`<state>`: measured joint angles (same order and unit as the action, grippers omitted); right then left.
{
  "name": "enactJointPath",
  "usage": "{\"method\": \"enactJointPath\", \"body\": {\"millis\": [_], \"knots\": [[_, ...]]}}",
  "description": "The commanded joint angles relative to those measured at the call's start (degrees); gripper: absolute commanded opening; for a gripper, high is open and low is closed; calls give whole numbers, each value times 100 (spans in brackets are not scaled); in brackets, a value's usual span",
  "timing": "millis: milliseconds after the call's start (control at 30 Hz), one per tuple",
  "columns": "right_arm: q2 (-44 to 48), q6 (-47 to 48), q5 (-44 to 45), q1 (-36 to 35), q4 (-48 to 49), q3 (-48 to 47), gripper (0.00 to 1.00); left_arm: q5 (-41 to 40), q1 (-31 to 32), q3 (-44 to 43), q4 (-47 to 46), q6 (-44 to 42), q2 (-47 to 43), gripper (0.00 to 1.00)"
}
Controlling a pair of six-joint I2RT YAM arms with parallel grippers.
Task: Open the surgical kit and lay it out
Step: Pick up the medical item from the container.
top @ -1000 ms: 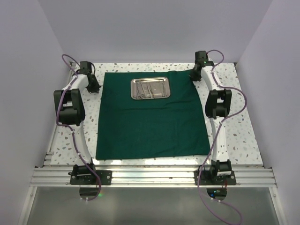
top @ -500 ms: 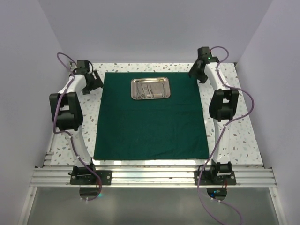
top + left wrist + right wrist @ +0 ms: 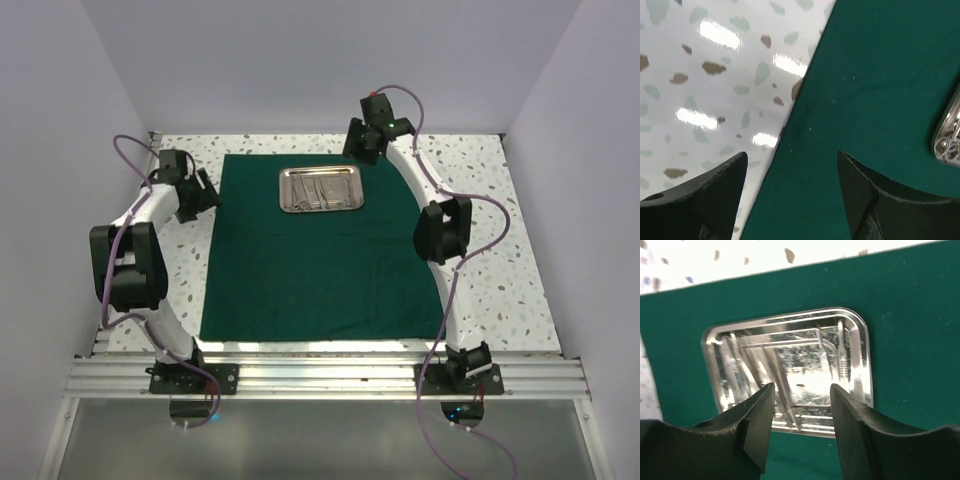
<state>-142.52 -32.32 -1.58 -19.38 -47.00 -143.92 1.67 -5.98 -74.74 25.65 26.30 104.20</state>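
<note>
The surgical kit's dark green cloth [image 3: 320, 260] lies spread flat over the table. Its shiny steel tray [image 3: 320, 189] sits on the far part of the cloth with slim silver instruments [image 3: 318, 192] inside. My left gripper [image 3: 200, 192] hovers over the cloth's far left edge [image 3: 790, 150], open and holding nothing; the tray's rim [image 3: 947, 140] shows at the right of the left wrist view. My right gripper [image 3: 360, 145] hangs above the tray's far right corner, open and empty. In the right wrist view the tray [image 3: 790, 340] lies just beyond the fingertips [image 3: 762, 400].
The speckled white tabletop [image 3: 490, 240] shows on both sides of the cloth. White walls close in the left, right and far sides. A metal rail [image 3: 320, 378] with the arm bases runs along the near edge.
Both grippers let go of the cloth's far corners and opened. The right arm swung left over the tray. The left arm drew slightly back at the cloth's left edge.
</note>
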Motion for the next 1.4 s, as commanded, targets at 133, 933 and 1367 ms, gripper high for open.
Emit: {"method": "enactJointPath", "body": {"millis": [133,933,1367], "knots": [[-346,498,658,-13,-494,-303,49,351,-35,1091,-420,173,-1295,75],[-540,498,1441,-558,-749,276,44,325,-44,1480,-139,-591,-1878,75],[-663,586,1600,-558,-863,364,44,378,-44,1410,-130,-618,-1666,74]]}}
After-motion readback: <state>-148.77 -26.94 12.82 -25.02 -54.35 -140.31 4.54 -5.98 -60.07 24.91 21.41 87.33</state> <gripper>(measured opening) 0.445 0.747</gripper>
